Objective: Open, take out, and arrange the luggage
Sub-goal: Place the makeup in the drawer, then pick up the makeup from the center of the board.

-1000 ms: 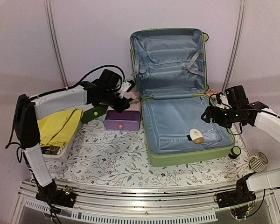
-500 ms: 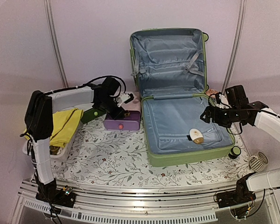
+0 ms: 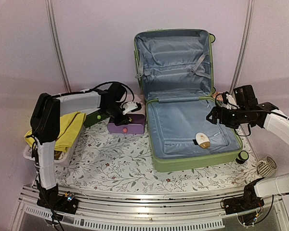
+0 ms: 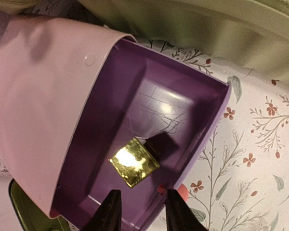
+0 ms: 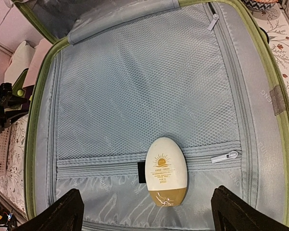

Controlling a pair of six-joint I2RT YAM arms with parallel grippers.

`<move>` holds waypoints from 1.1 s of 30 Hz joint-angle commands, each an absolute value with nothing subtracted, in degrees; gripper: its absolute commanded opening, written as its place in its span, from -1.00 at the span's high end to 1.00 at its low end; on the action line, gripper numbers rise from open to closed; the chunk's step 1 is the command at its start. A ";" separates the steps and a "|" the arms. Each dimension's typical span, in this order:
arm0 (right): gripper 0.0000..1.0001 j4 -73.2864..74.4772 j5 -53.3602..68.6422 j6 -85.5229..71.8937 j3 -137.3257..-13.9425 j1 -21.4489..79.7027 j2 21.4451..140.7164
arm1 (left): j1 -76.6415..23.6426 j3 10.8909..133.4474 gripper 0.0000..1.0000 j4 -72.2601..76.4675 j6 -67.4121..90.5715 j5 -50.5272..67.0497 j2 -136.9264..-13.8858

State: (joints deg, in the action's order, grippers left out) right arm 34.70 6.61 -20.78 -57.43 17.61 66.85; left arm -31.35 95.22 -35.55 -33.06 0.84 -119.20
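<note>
Hovering with left gripper (image 4: 142, 195) slightly spread, empty, over purple drawer (image 4: 212, 110); right gripper (image 5: 148, 192) spread wide above sunscreen bottle (image 5: 166, 171) in luggage (image 5: 43, 120). Might squirt bottle sideways if pinched off-centre.

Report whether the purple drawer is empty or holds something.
Not empty. The left wrist view shows a small gold foil square lying on the floor of the purple drawer.

Left gripper (image 4: 140, 204): only fingertips in frame, rest cut by bottom edge of left wrist view. Purple drawer (image 4: 149, 125): near corner cut off. Gold square (image 4: 134, 161) inside it, kind unclear. Luggage (image 5: 149, 96): rim runs out of right wrist view. Print on cream bottle (image 5: 166, 172) too small to read. Right gripper (image 5: 147, 211): fingers cut at bottom corners. Basket (image 3: 62, 162): contents mostly hidden under yellow cloth (image 3: 68, 129).
</note>
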 commanded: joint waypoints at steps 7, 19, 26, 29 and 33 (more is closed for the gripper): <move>-0.93 38.00 7.14 -20.57 -58.53 17.50 67.60 | -28.71 100.90 -0.82 -37.52 -35.79 3.42 -122.34; -0.97 47.18 3.21 -21.62 -61.52 17.46 72.28 | -28.96 98.56 -0.97 -32.00 -27.88 2.14 -110.19; -0.98 48.18 3.54 -22.75 -61.24 17.41 76.64 | -29.05 95.52 -0.97 -26.99 -20.18 5.52 -103.06; -0.95 45.26 6.29 -23.02 -60.33 17.40 78.77 | -29.09 93.45 -0.97 -24.13 -15.70 6.74 -100.80; -0.79 40.39 9.11 -23.34 -60.54 17.40 83.06 | -29.19 86.67 -0.96 -17.33 -9.90 7.91 -95.70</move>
State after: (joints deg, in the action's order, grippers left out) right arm 45.43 6.17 -22.39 -60.40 17.58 79.50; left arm -29.04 92.88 -23.77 -17.52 5.69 -99.18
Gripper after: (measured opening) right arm 0.908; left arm 0.983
